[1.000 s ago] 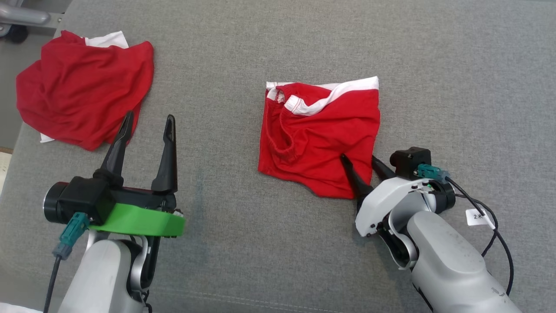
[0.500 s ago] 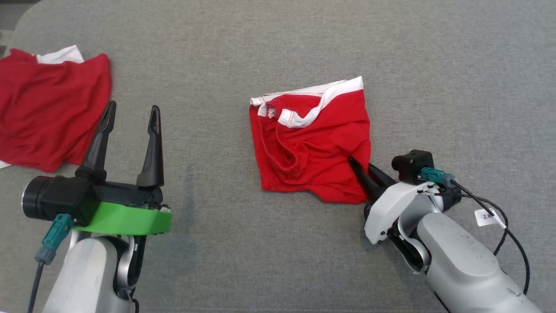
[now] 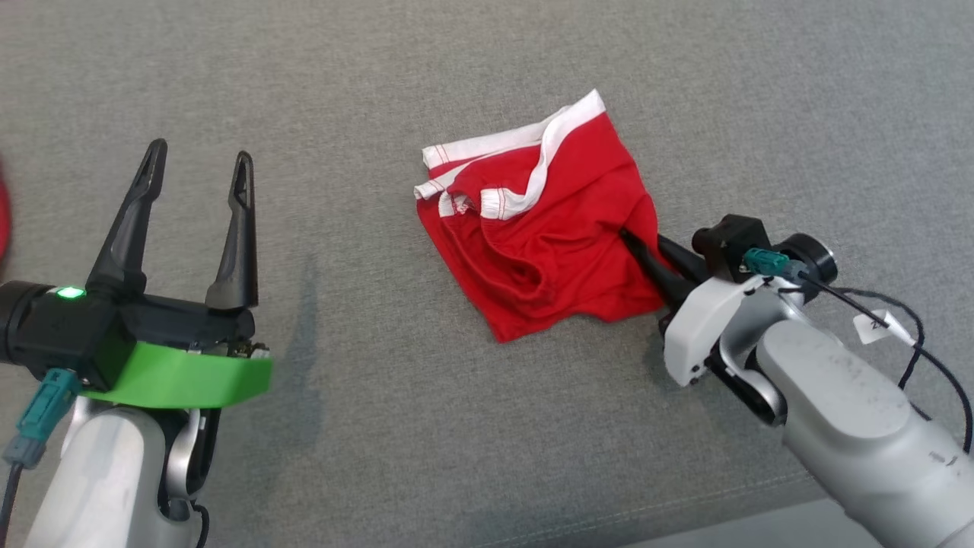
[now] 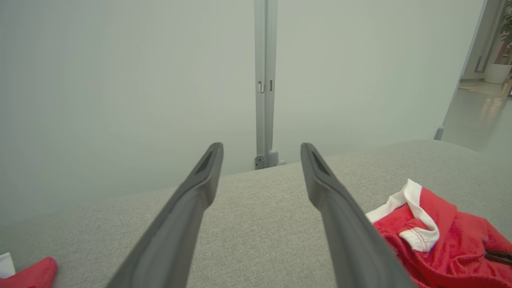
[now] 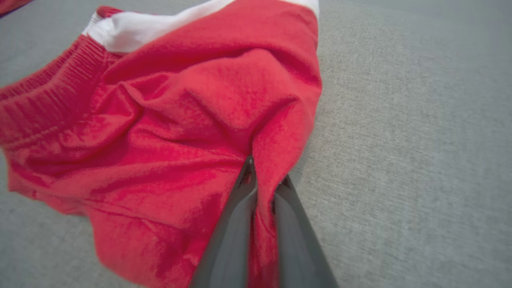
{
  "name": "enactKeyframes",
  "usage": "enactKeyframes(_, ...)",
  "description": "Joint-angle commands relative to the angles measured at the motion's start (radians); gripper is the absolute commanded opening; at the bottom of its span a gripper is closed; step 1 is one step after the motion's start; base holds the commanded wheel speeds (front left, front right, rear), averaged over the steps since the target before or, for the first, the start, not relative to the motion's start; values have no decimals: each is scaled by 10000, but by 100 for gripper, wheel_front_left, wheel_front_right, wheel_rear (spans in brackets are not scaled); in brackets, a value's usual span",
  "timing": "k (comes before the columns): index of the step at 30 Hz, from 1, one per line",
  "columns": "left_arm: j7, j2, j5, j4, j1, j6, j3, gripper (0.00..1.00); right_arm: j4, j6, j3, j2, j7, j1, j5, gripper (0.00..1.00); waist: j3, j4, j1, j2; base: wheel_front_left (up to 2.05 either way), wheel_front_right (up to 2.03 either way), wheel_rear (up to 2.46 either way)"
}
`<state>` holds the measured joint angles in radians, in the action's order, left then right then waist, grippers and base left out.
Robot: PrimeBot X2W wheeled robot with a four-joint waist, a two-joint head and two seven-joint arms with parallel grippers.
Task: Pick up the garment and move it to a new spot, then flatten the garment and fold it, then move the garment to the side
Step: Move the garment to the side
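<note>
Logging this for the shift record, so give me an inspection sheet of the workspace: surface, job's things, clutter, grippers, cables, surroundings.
Surface: grey fabric surface, flat.
Job's things: red garment with white trim, rumpled, pinched at its right edge.
Clutter: second red cloth, far off to the left.
Grippers: left gripper open, holding nothing; right gripper shut on the garment, cloth between its fingers.
Cables: black cable with white tag at right wrist; teal-plug lead at left wrist.
Surroundings: pale wall panels, grey post.

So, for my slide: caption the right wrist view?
Right gripper pinches a fold of the red garment on the grey cushion.
</note>
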<state>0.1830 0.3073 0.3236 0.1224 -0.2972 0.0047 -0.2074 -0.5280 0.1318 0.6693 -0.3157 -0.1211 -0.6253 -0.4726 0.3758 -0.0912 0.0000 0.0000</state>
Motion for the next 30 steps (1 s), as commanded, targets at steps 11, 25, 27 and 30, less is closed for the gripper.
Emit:
enactKeyframes(11, -703, 745, -326, 1306, -691, -8, 127, 100, 173, -21, 197, -2815, -504, -1666, 365, 0, 2221, -1877, 0, 0, 0, 0, 0)
enactKeyframes(25, -1273, 1132, -522, 2152, -1308, -212, -134, 100, -1377, -21, -1960, -4413, -709, -2513, 534, 0, 3241, -1959, 0, 0, 0, 0, 0)
enactKeyframes(27, -1280, 1129, -521, 2163, -1327, -189, -141, 100, -1706, -19, -2368, -4292, -804, -2511, 590, 0, 3298, -1896, 0, 0, 0, 0, 0)
enactKeyframes(30, -1281, 1165, -516, 2164, -1282, -148, -135, 100, -2040, -19, -2709, -4083, -951, -2416, 677, 13, 3339, -1872, 0, 0, 0, 0, 0)
